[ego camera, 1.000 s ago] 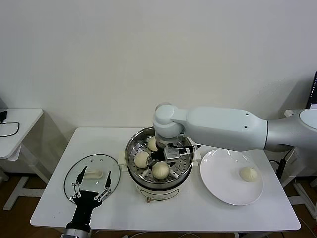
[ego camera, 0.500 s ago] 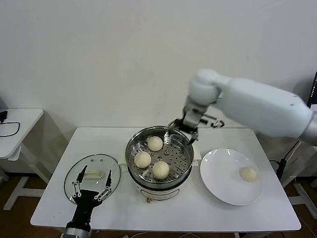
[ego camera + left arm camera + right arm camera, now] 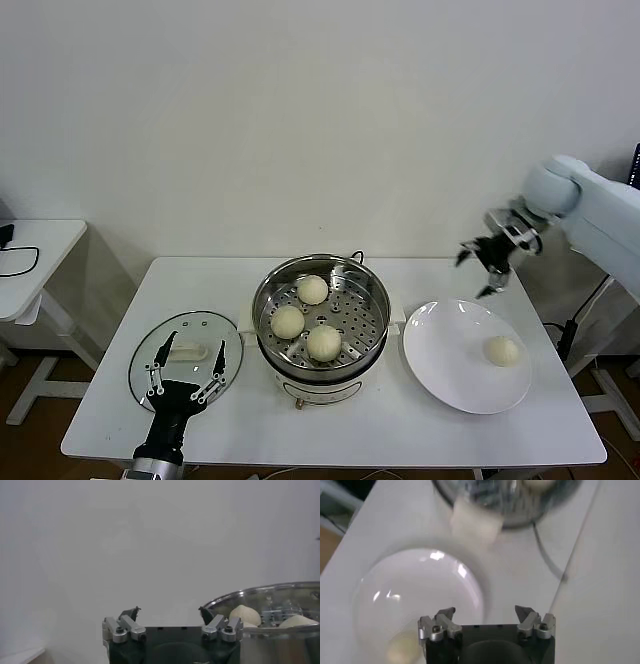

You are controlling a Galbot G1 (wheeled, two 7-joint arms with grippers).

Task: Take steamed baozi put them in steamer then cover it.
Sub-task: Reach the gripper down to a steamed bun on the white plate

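Sitting in the steamer (image 3: pixel 375 318): 3 steamed baozi (image 3: pixel 324 342); cover (image 3: pixel 186 358) off.

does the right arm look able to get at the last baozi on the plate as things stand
Probably yes. The right gripper hangs open and empty above the far edge of the white plate, and the last baozi sits alone there with nothing over or beside it, so the way down looks free.

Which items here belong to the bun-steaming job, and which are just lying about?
Job:
- three baozi in steamer
- last baozi
- steamer
- cover
- white plate
- right pincer, open, empty
- left pincer, open

Lying about:
- side table
- black cable
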